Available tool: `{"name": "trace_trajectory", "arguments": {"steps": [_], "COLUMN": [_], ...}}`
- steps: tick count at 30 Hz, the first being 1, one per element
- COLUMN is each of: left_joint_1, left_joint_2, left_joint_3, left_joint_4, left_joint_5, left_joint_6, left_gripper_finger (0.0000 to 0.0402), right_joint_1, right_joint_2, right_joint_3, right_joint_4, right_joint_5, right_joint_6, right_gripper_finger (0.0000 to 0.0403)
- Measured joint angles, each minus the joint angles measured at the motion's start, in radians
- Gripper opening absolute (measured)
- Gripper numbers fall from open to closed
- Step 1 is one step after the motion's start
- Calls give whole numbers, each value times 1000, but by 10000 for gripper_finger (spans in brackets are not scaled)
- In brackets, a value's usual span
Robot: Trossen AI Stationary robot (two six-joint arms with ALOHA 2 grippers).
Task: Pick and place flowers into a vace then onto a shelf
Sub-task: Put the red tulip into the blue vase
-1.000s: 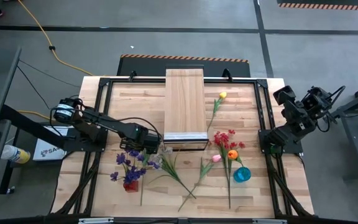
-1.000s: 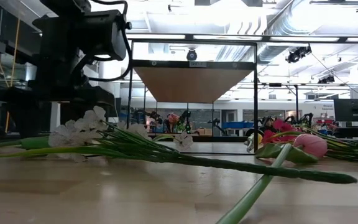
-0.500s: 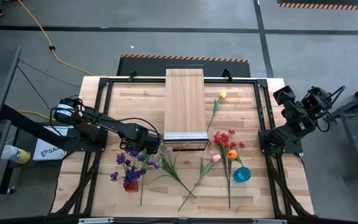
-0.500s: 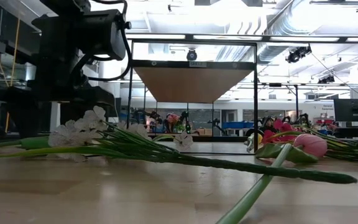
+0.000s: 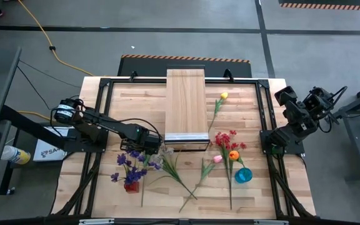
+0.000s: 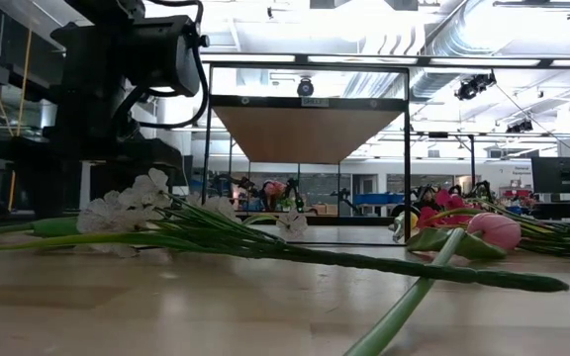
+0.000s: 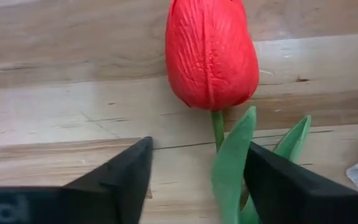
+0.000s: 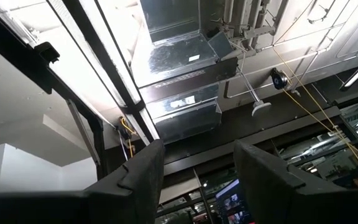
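A red tulip (image 7: 211,53) lies on the wooden table, hidden under my left arm in the high view. My left gripper (image 7: 197,149) (image 5: 147,142) points down over it at the shelf's near left corner. It is open, one finger on each side of the green stem (image 7: 218,127) and a leaf (image 7: 232,168) just below the head. The pale wood shelf (image 5: 186,100) stands mid-table. A blue vase (image 5: 243,175) stands near right. My right gripper (image 8: 197,149) (image 5: 285,95) is raised at the right edge, open, pointing at the ceiling.
Loose flowers lie flat on the table: a white spray (image 5: 165,152) (image 6: 127,210), a pink tulip (image 5: 217,159) (image 6: 493,229), an orange tulip (image 5: 234,154), a red spray (image 5: 227,137), a yellow tulip (image 5: 224,95). A purple spray stands in a small red vase near left.
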Motion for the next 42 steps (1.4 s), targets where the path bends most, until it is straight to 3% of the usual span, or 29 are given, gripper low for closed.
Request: {"name": "trace_trajectory", "arguments": {"steps": [8, 14, 20, 25, 36, 42], "left_joint_1": [0, -1, -2, 6, 0, 1], "left_joint_2": [0, 1, 5, 10, -63, -93], "left_joint_3": [0, 0, 35, 92, 266, 414], "left_joint_4": [-17, -30, -71, -178, -444, -633], "left_joint_5": [-13, -45, -96, -269, -475, -648], "left_joint_6": [-10, -46, -48, -60, -106, -131], "left_gripper_finger": [115, 35, 35, 37, 35, 35], "right_joint_1": [0, 0, 0, 0, 0, 0], "right_joint_2": [0, 0, 0, 0, 0, 0], "right_joint_3": [1, 1, 1, 1, 1, 1], "right_joint_4": [0, 0, 0, 0, -1, -3], "right_joint_5": [0, 0, 20, 30, 28, 28], "right_joint_6": [0, 0, -6, -7, -7, -7], "right_gripper_finger": [180, 177, 177, 170, 161, 164]}}
